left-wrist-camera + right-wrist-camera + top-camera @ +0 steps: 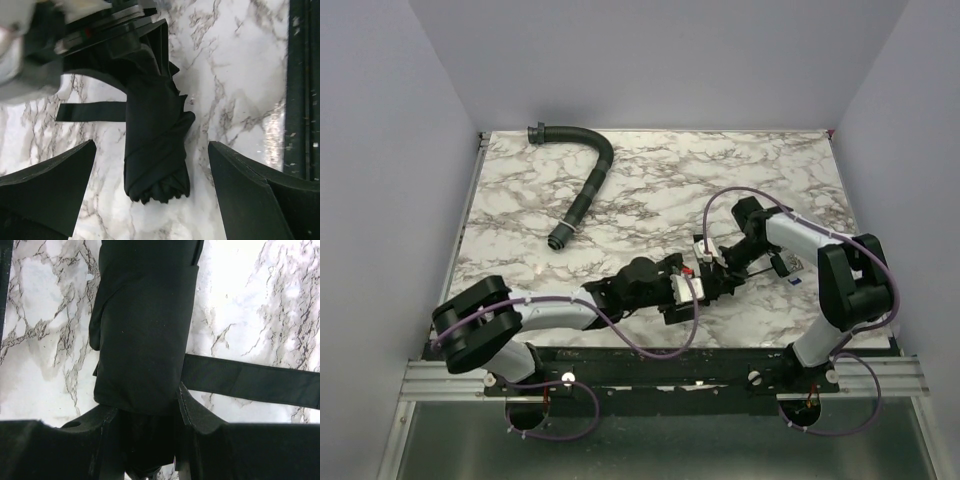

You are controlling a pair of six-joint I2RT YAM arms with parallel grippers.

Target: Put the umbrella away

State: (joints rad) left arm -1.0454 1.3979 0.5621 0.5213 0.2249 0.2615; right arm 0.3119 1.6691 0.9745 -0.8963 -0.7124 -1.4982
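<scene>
The umbrella (pixel 155 140) is a short black folded bundle lying on the marble table (pixel 235 60). Its flat strap (pixel 90 111) sticks out sideways. My left gripper (pixel 152 200) is open, with wide fingers (pixel 45 190) on either side of the bundle's gathered end and not touching it. My right gripper (pixel 145 440) is shut on the umbrella's (pixel 142 340) other end, and the strap (pixel 250 380) runs off to the right. In the top view the left gripper (pixel 682 290) and right gripper (pixel 712 275) meet near the table's front, and the umbrella is mostly hidden between them.
A black ribbed curved hose (pixel 588 185) lies at the back left of the marble table (pixel 770 170). Grey walls stand on three sides. A black rail (pixel 302 90) runs along the front edge close to the left gripper.
</scene>
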